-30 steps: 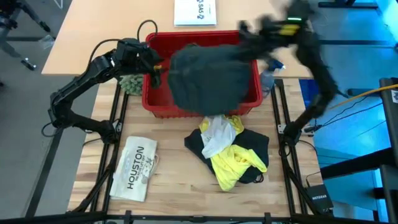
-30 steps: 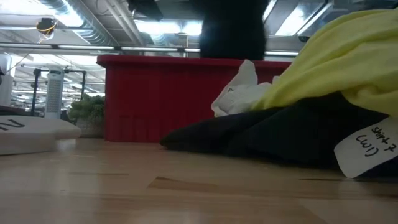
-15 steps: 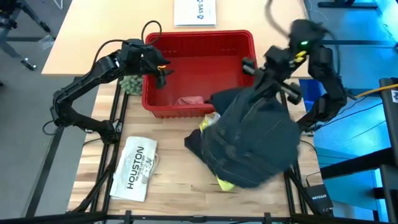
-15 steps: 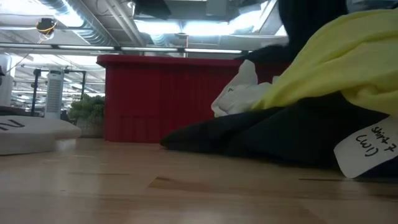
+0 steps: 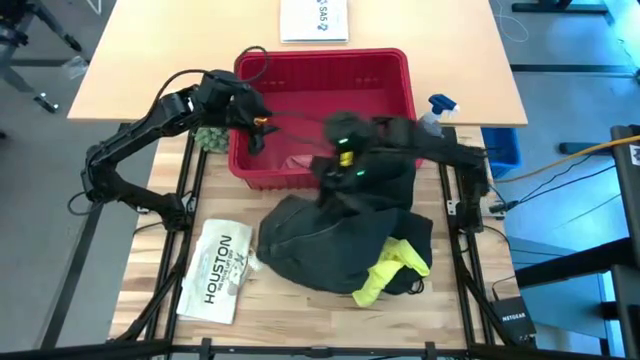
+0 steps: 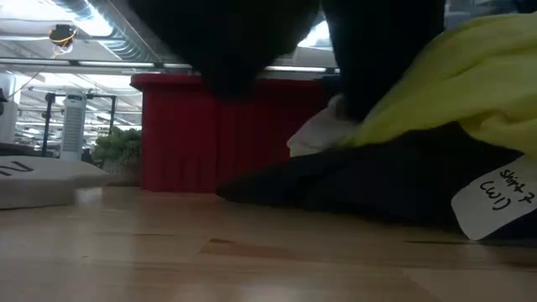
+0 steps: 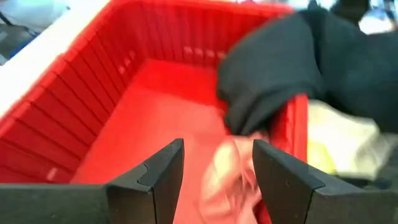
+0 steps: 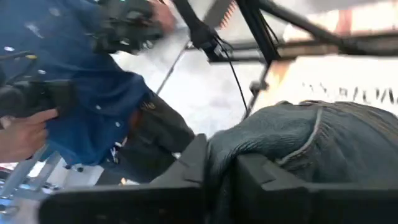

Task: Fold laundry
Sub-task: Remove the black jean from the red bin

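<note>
Trousers [image 5: 335,245], dark and crumpled, lie in a heap on the surface [image 5: 290,310] just in front of the red basket [image 5: 320,75], one end lifted to the right hand [image 5: 340,165], whose fingers pinch a fold of the cloth at the basket's front wall. A yellow T-shirt [image 5: 395,265] shows from under that heap. A pink cloth [image 7: 230,171] rests inside the basket, where the left hand [image 7: 214,168] hovers above it with fingers spread. Only the white HOUSTON cloth at the left appears folded; judged from this, sorting is under way and the rest of the folding remains.
</note>
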`<state>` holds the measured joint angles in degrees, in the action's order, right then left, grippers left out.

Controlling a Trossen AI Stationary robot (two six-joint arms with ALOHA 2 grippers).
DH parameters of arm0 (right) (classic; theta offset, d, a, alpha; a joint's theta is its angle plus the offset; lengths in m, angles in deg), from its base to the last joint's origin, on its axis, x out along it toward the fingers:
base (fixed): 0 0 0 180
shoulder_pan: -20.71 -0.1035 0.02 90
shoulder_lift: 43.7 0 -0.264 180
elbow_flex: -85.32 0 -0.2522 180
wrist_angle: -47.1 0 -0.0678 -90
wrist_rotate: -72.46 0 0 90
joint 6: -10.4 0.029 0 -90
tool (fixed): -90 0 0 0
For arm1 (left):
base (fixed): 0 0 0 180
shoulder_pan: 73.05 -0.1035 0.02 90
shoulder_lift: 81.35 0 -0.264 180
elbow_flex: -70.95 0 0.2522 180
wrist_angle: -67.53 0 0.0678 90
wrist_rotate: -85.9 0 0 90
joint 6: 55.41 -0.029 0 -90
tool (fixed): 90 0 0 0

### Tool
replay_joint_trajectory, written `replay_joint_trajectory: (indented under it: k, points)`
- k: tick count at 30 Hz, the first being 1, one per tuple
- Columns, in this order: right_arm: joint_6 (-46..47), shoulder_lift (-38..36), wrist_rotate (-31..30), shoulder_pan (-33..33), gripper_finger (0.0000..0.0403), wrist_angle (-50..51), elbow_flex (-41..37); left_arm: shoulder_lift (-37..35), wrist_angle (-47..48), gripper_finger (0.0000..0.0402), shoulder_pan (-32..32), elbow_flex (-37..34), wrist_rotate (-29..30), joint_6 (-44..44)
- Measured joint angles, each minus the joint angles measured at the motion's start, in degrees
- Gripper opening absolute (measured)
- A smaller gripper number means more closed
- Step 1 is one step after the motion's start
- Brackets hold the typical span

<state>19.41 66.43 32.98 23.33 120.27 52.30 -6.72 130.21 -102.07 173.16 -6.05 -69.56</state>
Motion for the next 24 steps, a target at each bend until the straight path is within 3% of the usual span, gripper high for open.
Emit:
replay_joint_trajectory:
  k: [5, 8, 13, 18, 20, 22, 24]
  points:
    - [5.94, 2.62, 2.59, 0.1, 0.014, -4.64, 0.06, -0.16, 7.41, 0.0182, 0.95, 0.0, -0.5, -1.53]
    - [9.3, 2.69, -0.88, 0.08, 0.0176, -8.34, 0.06, -1.46, 8.36, 0.0182, 1.86, 0.0, -1.75, -1.84]
    - [7.84, -1.4, -18.49, 1.17, 0.0195, -3.18, 0.21, -4.48, 8.0, 0.0182, 2.94, 0.0, -2.22, -3.12]
    - [2.18, -5.92, -49.44, 2.83, 0.0196, 17.21, 0.33, -7.23, 8.68, 0.0182, 2.89, 0.0, -2.13, -2.91]
    - [1.78, -6.99, -58.56, 4.22, 0.0196, 25.82, 0.26, -7.97, 9.39, 0.0182, 2.91, 0.0, -2.18, -2.68]
    - [2.61, -8.44, -61.02, 6.96, 0.0196, 30.93, 0.21, -8.48, 9.46, 0.0182, 2.93, 0.0, -2.59, -2.52]
    - [3.71, -9.74, -57.68, 10.38, 0.0197, 30.21, 0.11, -8.9, 9.41, 0.0182, 3.21, 0.0, -3.01, -2.36]
